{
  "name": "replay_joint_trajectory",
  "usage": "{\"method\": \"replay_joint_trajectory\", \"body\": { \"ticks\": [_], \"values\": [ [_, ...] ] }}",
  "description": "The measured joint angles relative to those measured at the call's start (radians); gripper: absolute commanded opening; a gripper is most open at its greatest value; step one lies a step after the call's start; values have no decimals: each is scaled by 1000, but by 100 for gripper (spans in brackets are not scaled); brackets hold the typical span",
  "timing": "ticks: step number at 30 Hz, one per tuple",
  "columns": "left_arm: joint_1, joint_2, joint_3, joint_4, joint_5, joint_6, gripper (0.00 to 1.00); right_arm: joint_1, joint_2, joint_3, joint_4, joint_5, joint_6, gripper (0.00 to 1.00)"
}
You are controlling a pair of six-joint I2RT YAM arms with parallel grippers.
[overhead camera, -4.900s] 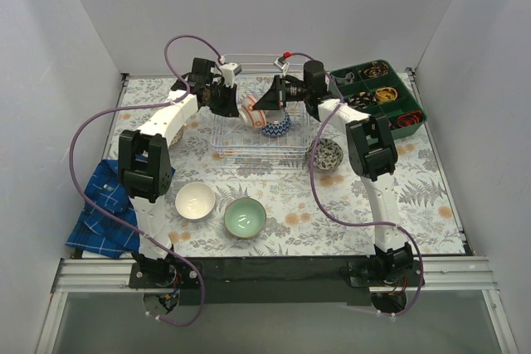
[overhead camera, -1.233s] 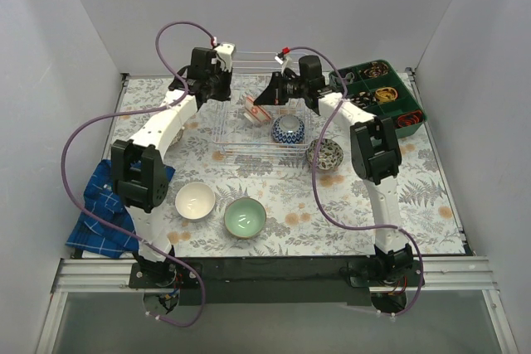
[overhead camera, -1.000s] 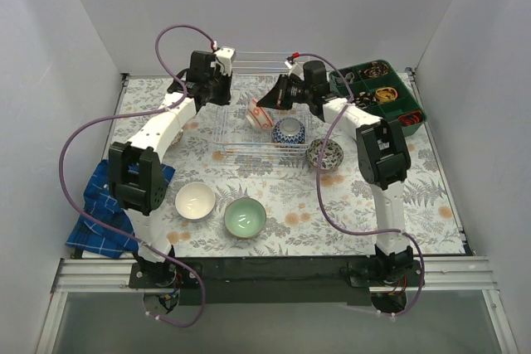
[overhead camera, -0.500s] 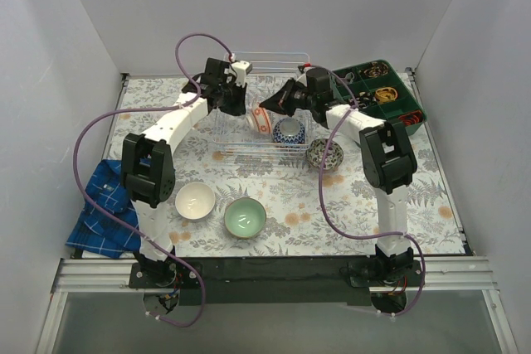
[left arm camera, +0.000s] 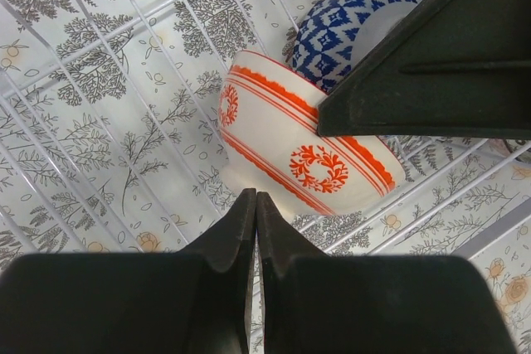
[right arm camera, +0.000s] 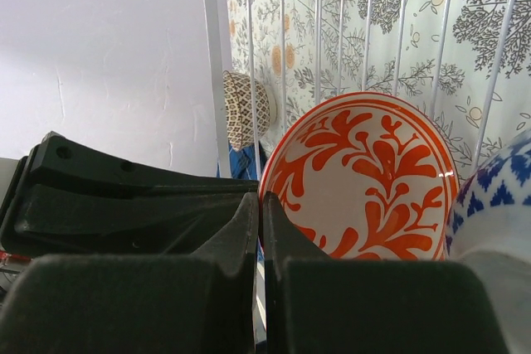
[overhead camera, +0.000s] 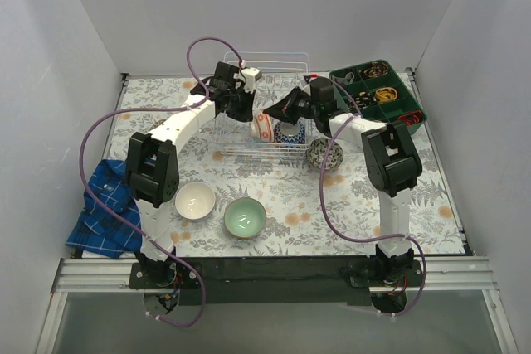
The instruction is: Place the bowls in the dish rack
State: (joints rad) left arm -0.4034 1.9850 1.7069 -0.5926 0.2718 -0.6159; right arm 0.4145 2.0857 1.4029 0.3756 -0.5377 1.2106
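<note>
The orange-red patterned bowl [overhead camera: 263, 127] stands on edge in the pale wire dish rack [overhead camera: 236, 149], with the blue-and-white bowl [overhead camera: 289, 132] right beside it. My left gripper [overhead camera: 250, 113] is shut and empty, its tips [left arm camera: 255, 198] just at the orange bowl's base [left arm camera: 290, 151]. My right gripper [overhead camera: 275, 113] is shut, its tips [right arm camera: 259, 201] against the orange bowl's rim [right arm camera: 365, 176]. The dark grey bowl [overhead camera: 324, 153] sits on the table right of the rack. The white bowl [overhead camera: 196, 201] and mint green bowl [overhead camera: 246, 216] sit near the front.
A dark green compartmented tray [overhead camera: 383, 97] stands at the back right. A blue checked cloth [overhead camera: 104, 209] lies at the left edge. The rack's wires [left arm camera: 124, 64] surround both grippers, and each gripper's dark body [left arm camera: 440, 47] fills part of the other's wrist view.
Both grippers have moved slightly to the right over the rack. The orange-red bowl has shifted toward the rack's front. The blue-and-white bowl has stayed in place.
</note>
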Motion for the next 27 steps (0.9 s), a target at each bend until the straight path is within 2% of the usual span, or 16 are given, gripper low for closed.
{"method": "replay_joint_trajectory", "body": {
  "ticks": [6, 10, 17, 22, 27],
  "values": [
    [-10, 2, -6, -6, -3, 11, 0, -3, -18, -27, 16, 1, 1, 1],
    [-12, 6, -11, -3, -2, 11, 0, -10, -34, -43, 22, 1, -14, 9],
    [-22, 37, -10, 17, 1, 8, 0, -41, -105, -118, 19, 14, -90, 33],
    [-43, 89, 5, 25, 6, 2, 0, -74, -183, -195, 15, 20, -157, 39],
    [-49, 118, 30, 36, 17, -7, 0, -100, -262, -238, -10, 41, -232, 40]
  ]
}}
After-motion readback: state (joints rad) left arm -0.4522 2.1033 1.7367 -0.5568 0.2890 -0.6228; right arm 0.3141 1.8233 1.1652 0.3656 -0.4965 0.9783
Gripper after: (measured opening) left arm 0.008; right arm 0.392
